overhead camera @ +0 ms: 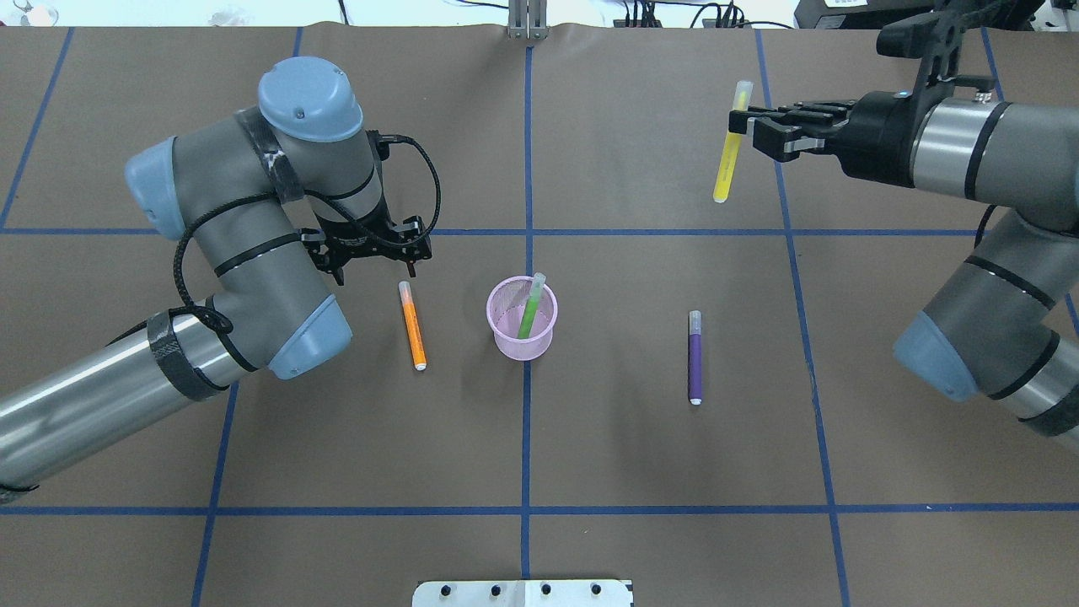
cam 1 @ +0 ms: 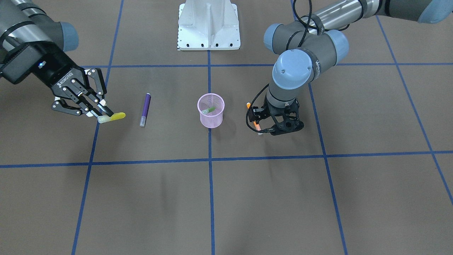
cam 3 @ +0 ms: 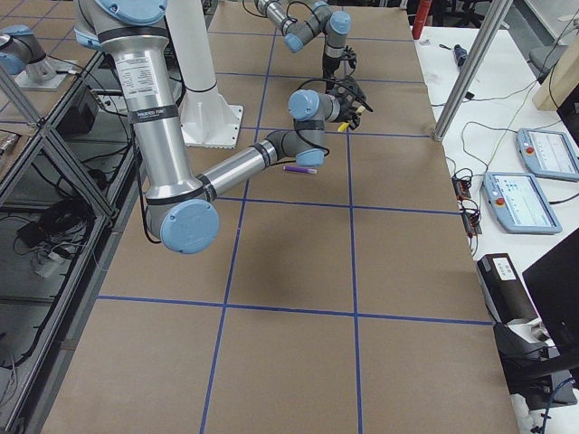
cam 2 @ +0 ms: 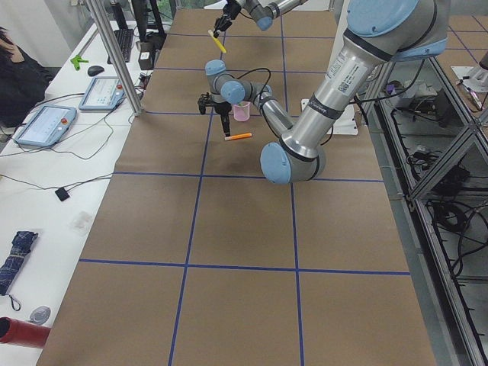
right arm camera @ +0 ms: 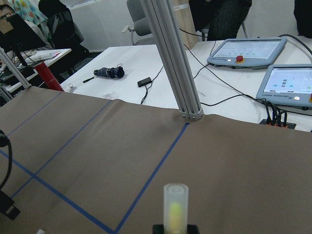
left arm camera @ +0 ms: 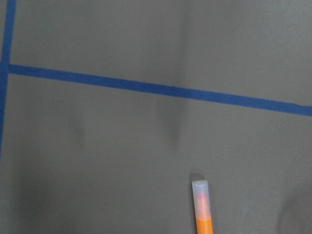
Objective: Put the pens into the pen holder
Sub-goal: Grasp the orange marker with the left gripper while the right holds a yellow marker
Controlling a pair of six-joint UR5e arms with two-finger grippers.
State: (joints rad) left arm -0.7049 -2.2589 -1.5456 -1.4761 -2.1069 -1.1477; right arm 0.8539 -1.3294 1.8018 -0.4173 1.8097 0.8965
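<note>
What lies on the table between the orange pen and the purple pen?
The holder, with the green pen leaning inside it, stands between the orange pen and the purple pen. The overhead view shows this clearly.

Brown counter (overhead camera: 641, 455) crossed by blue tape lines (overhead camera: 674, 232). Carries pink pen holder (overhead camera: 544, 333) at centre, orange pen (overhead camera: 412, 326) flat just left, purple pen (overhead camera: 695, 358) flat farther right.

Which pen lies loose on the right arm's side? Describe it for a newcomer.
Find the pink holder on the blue centre line, mid-table. On the right arm side of it, the purple pen lies flat. It alone is purple: the yellow pen is up in the right fingers, the orange pen lies beyond the holder, the green pen inside it.
</note>
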